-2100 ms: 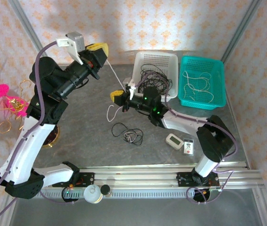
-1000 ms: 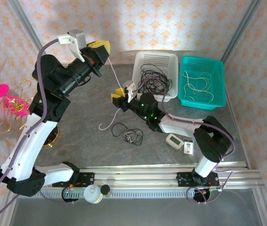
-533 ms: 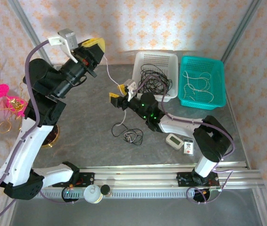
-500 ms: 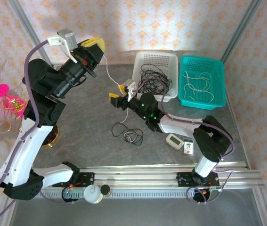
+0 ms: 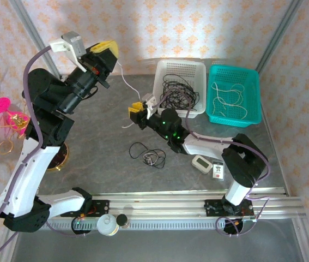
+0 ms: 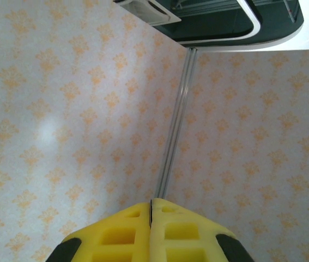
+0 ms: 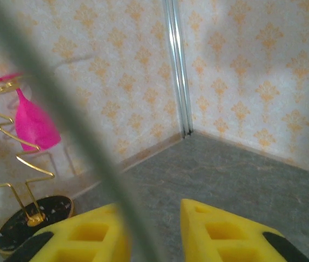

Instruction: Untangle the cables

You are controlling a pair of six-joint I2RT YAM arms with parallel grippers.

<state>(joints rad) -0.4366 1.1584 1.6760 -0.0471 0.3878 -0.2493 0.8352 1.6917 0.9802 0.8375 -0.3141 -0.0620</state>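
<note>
My left gripper is raised high at the back left, and its yellow jaws are pressed together on one end of a white cable. That cable slopes down to my right gripper at mid-table, and its tail hangs just past it. In the right wrist view the cable crosses as a blurred band along the left finger, and the right gripper has a clear gap between its jaws. A black cable with a small white one lies coiled on the table. Black cables fill the white basket. White cables lie in the teal basket.
A gold wire stand with pink pieces stands at the table's left edge, on a round dark base. A small white device and a card lie at the front right. Two round caps sit on the front rail.
The left gripper has gone up and to the left. The right gripper has edged towards the back.
</note>
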